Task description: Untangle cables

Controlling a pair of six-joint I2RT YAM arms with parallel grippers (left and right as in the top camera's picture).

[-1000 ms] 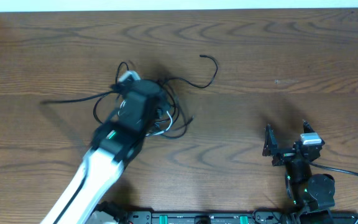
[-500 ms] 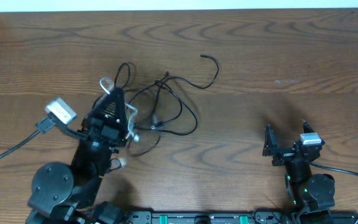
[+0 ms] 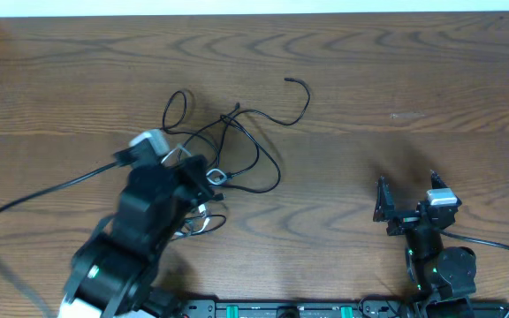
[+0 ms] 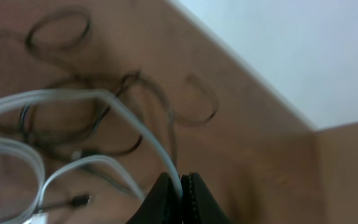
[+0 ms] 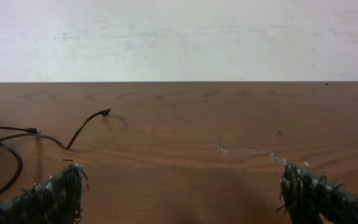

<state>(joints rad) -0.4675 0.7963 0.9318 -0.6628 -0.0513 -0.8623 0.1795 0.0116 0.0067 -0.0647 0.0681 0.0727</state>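
Note:
Thin black cables (image 3: pixel 307 99) lie in a loose tangle left of the table's middle, one free end curling to the far right. A white cable (image 3: pixel 203 215) loops at the tangle's near side. My left gripper (image 3: pixel 200 172) hovers over that near-left part, shut on the white cable (image 4: pixel 129 118), which runs from between its jaws (image 4: pixel 180 186) out over the blurred black cables (image 4: pixel 169 118). My right gripper (image 3: pixel 409 208) rests open at the near right, far from the tangle. In the right wrist view it (image 5: pixel 188 193) holds nothing, and a black cable end (image 5: pixel 86 127) lies at the far left.
A thick black cord (image 3: pixel 42 196) runs from the left arm toward the table's left edge. Another cord (image 3: pixel 502 247) leaves the camera on the right gripper at the near right. A pale wall (image 5: pixel 179 37) rises behind the table's far edge.
The left arm has swung over the tangle and drawn back toward the near left, dragging the white cable and spreading the black loops. The right arm has stayed still.

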